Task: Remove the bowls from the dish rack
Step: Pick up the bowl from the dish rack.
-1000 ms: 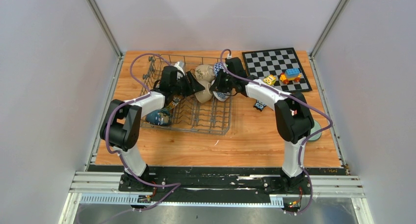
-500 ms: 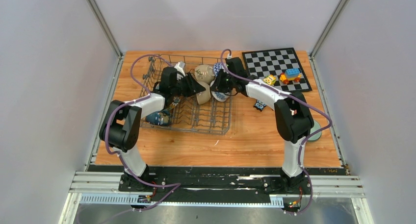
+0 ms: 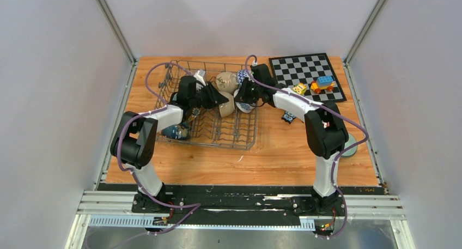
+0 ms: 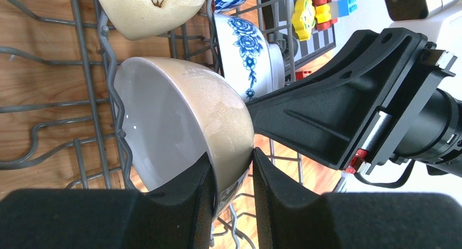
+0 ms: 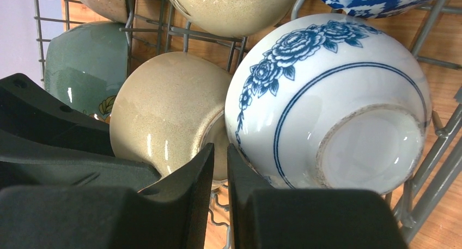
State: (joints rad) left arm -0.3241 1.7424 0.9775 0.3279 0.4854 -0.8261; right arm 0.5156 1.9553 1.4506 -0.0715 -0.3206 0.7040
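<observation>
Plenty left tbh: several bowls (image 3: 226, 81) still sat in the dish rack (image 3: 229, 130), left gripper (image 4: 231, 162) clamped on the rim of the tan bowl (image 4: 180, 118), right gripper (image 5: 220, 151) nearly closed beside the floral bowl (image 5: 327, 96), couldn't tell if it gripped anything.

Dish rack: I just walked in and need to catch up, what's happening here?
Both arms reach into the dish rack. The left end effector pinches the rim of a tan bowl standing on edge. The right end effector, jaws almost together, sits between that bowl and a blue-floral bowl; whether it grips anything is unclear.
</observation>
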